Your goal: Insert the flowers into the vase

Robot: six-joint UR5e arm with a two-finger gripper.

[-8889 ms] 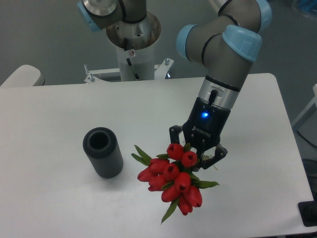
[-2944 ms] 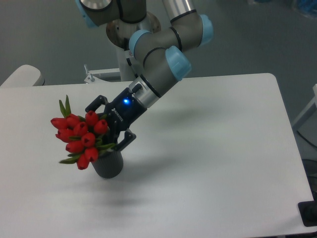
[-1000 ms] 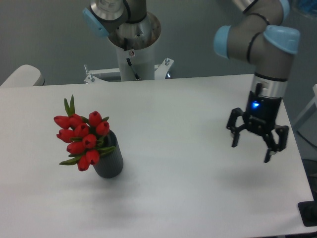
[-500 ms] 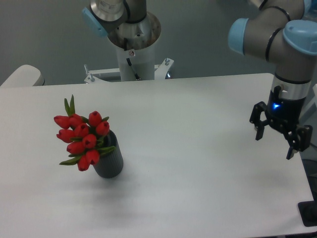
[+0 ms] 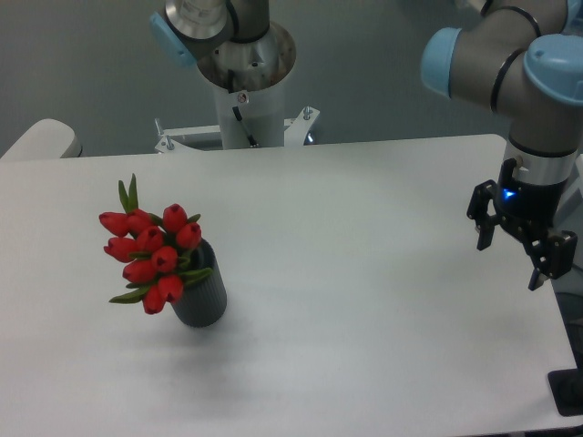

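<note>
The white table (image 5: 364,300) takes up most of the view, with the arm's pale mounting column (image 5: 248,100) standing at its far edge. A small red-and-white sticker sits on that column, but its writing is too small to read, and no brand name can be made out on the arm or wrist. The UR5e arm (image 5: 519,64), grey with light blue joint caps, reaches down over the table's right edge. Half a second ago it was almost in the same spot; it has since drifted a touch further right and up in the picture. On the left side of the table the flowers (image 5: 150,250), a tight bunch of red tulip buds with a few green leaves, stand in the vase (image 5: 202,296), leaning out to the left over its rim, just as they did a moment ago. The vase is a dark grey ribbed cylinder, upright on the tabletop. The gripper (image 5: 519,250) hangs far from the vase, a blue light glowing on its body, its two fingers spread wide and holding nothing.
</note>
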